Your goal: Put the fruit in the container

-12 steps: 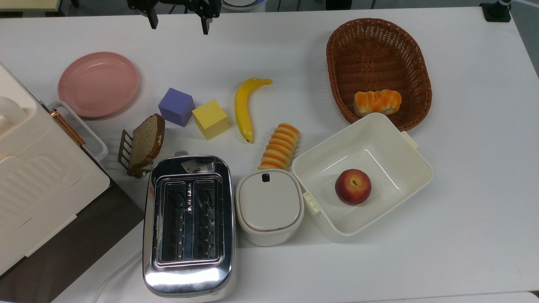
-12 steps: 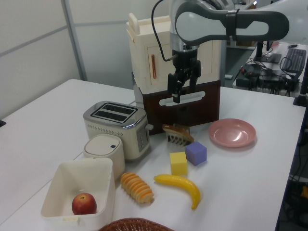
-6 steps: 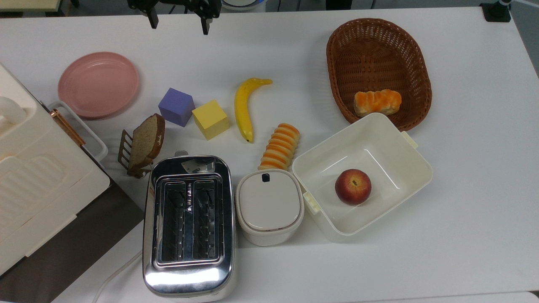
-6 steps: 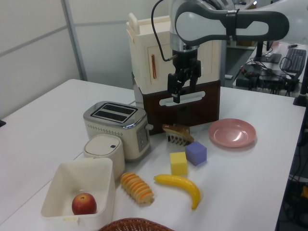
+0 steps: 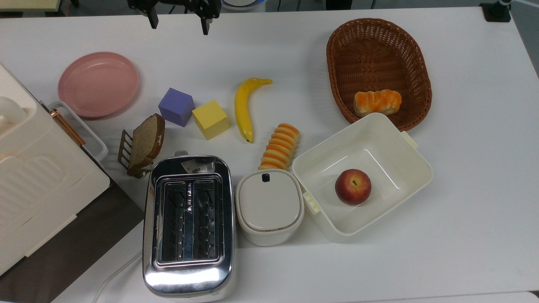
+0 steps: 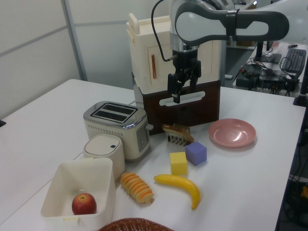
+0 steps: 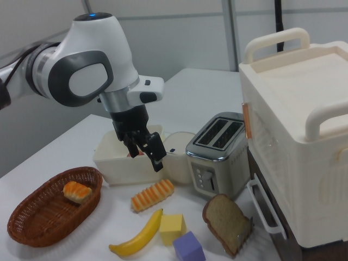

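Note:
The fruit, a long yellow banana point(image 5: 243, 107) with a dark tip, lies flat on the white table between a yellow cube and a striped bread roll; I also see the banana point(image 6: 181, 185) point(image 7: 139, 236) from both sides. The container point(image 5: 422, 167), a cream-white square tub point(image 6: 76, 179) point(image 7: 107, 161), sits to the top view's right of the banana and holds a red-yellow apple point(image 5: 353, 186). My gripper point(image 5: 179, 23) hangs open and empty above the table's far edge, well away from the banana. It is high over the table in the left view point(image 6: 176, 90) and the right view point(image 7: 145, 156).
A wicker basket point(image 5: 414, 63) with a bread roll point(image 5: 377, 102) stands behind the tub. A second roll point(image 5: 280, 147), a white lidded box point(image 5: 269, 206), a toaster point(image 5: 188, 223), yellow point(image 5: 210, 119) and purple point(image 5: 176, 106) cubes, a bread slice point(image 5: 145, 144), a pink plate point(image 5: 98, 84) and a large cream cabinet point(image 5: 38, 185) crowd the top view's left.

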Controlling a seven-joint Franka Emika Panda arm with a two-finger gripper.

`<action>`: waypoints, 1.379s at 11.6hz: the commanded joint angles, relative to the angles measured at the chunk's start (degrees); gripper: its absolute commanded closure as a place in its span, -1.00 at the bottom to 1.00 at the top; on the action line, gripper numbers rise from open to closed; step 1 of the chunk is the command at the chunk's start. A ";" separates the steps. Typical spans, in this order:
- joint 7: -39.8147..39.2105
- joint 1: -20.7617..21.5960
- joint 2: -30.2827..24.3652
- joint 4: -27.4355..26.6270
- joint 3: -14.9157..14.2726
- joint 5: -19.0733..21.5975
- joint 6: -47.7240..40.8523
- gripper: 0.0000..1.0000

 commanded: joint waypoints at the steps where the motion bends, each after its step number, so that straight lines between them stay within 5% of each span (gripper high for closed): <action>1: 0.67 0.61 -0.44 -0.46 -0.61 1.20 -1.61 -1.00; 6: 0.76 0.79 -0.53 -2.04 -0.35 1.20 -1.61 -1.00; 11: 2.95 6.41 -3.78 -15.03 0.18 1.20 1.01 -1.00; 16: 7.88 7.38 -7.56 -27.25 1.75 1.11 16.47 -1.00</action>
